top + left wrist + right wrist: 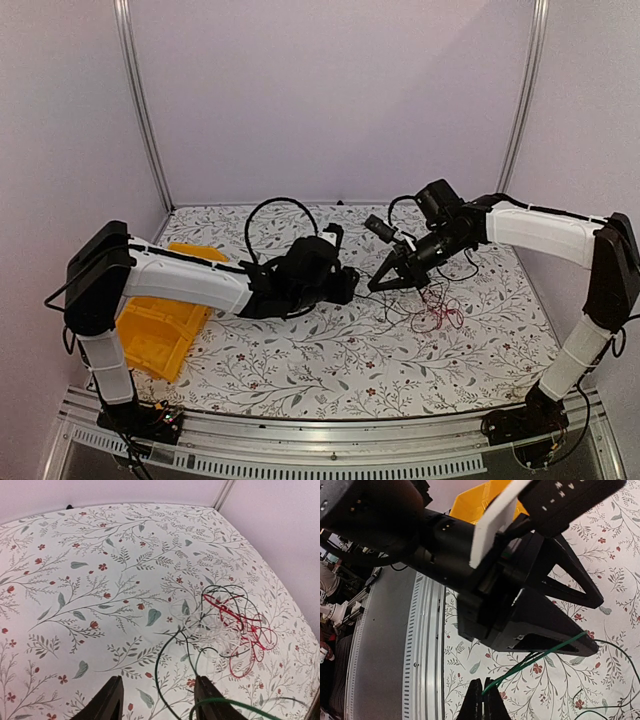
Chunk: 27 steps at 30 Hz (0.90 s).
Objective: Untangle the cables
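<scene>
**Right pincer pinches a green strand, left pincer spread beside it**

The cables [227, 625] lie in a loose knot on the flowered counter [100, 555], ahead of the left pincer [159, 680] and off to its right. The strands are very thin: red ones loop through the middle and far side of the knot, black ones ring it in wider curves, and pale white ones sit bunched on the side nearer the pincer. One green cable [535, 661] leads out of the heap and passes just beside the left pincer's right finger.

The left pincer's fingers stand spread, with bare counter showing between them. The right pincer [483, 687] has its tips pressed together on the green cable, which runs taut from there up to the tip of one of the left pincer's spread fingers.

From above, the left arm [190, 280] reaches low across the counter toward the centre. The right arm [545, 228] comes in from the other side and slants down. The two pincers meet almost tip to tip, with the knot just below the right pincer.
</scene>
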Motion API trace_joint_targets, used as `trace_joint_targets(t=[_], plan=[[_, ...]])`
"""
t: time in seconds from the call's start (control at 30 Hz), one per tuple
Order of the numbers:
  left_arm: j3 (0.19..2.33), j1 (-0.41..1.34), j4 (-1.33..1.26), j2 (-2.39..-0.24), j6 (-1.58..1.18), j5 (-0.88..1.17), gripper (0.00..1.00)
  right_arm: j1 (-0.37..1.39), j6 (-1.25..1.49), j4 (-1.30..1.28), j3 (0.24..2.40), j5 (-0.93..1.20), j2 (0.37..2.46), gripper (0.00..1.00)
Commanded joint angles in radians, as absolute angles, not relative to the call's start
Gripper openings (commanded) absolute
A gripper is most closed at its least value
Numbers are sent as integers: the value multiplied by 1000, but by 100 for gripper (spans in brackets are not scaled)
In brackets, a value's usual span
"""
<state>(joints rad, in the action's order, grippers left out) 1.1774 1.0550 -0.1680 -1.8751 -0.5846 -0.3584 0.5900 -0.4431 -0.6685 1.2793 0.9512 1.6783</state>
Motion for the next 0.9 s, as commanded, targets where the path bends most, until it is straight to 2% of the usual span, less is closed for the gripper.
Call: trace_joint_targets(t=[0.0, 0.23, 0.47, 0.63, 0.8, 0.87], plan=[[1159, 1018, -126, -1880, -611, -523, 52, 548, -384, -604, 1266, 1032, 1606, 0], [1115, 945, -117, -1892, -635, -530, 52, 520, -411, -665, 1313, 1131, 1613, 0], [989, 775, -157, -1859, -621, -483, 52, 483, -438, -706, 1392, 1123, 1532, 0], [962, 723, -170, -1836, -552, -467, 51, 410, -448, -713, 1470, 1119, 1502, 0], [864, 723, -328, -1711, -439, -393, 49, 404, -449, -694, 1475, 1037, 1511, 0], [860, 723, -309, -1661, -423, -395, 49, 403, -438, -688, 1477, 1012, 1527, 0]])
